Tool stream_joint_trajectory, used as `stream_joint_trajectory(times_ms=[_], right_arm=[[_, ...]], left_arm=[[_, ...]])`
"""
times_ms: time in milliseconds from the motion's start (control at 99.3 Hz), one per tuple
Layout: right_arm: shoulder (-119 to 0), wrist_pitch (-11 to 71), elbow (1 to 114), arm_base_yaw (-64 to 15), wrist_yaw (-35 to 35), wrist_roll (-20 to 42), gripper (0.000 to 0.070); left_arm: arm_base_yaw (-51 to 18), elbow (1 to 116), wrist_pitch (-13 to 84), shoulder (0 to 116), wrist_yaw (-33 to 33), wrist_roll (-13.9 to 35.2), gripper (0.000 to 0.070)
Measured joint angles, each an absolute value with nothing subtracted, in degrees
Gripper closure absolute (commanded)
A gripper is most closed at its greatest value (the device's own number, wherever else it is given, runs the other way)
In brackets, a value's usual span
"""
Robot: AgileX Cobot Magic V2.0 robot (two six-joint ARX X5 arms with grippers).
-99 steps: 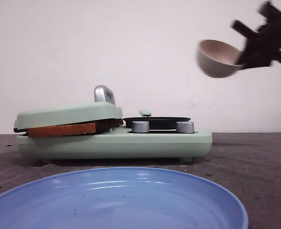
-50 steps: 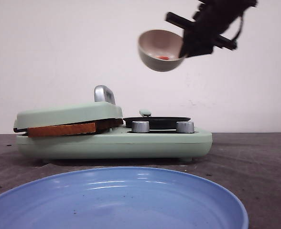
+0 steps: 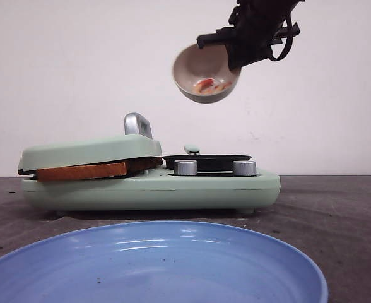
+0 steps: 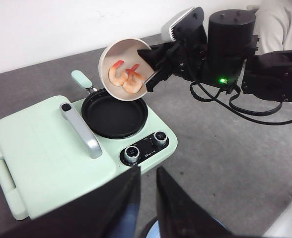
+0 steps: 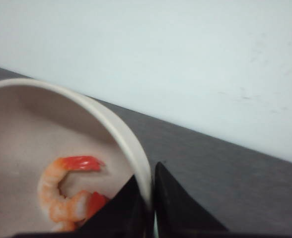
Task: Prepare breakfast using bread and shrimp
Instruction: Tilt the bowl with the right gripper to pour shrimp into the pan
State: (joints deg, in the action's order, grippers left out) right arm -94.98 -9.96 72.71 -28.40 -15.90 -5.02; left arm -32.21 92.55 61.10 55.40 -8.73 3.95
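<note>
Two slices of bread (image 3: 81, 171) lie clamped under the closed lid of the mint-green breakfast maker (image 3: 151, 189), which stands on the dark table (image 3: 337, 214) behind a blue plate (image 3: 154, 265). Above its round black pan (image 4: 114, 113) the right gripper (image 4: 153, 69) pinches the rim of a tilted beige bowl (image 4: 126, 69) holding the shrimp (image 4: 125, 79). Smallest in view, the left gripper (image 4: 147, 198) has its fingers nearly pressed together, holding nothing.
</note>
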Motion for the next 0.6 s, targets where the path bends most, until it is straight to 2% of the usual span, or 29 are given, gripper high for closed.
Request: stream_joint_trajectory(times_ms=[151, 604], right_arm=[[-94.98, -12.56, 72.71, -28.32, -18.13, -9.63, 0.0700], [-95.57, -20.01, 72.88, -29.85, -18.13, -23.77, 0.0700]], left_arm=[[-32.53, 92.55, 61.10, 55.40, -8.73, 3.95, 0.0689], [-32.56, 92.55, 63.07, 55.37, -8.73, 3.97, 0.0689]])
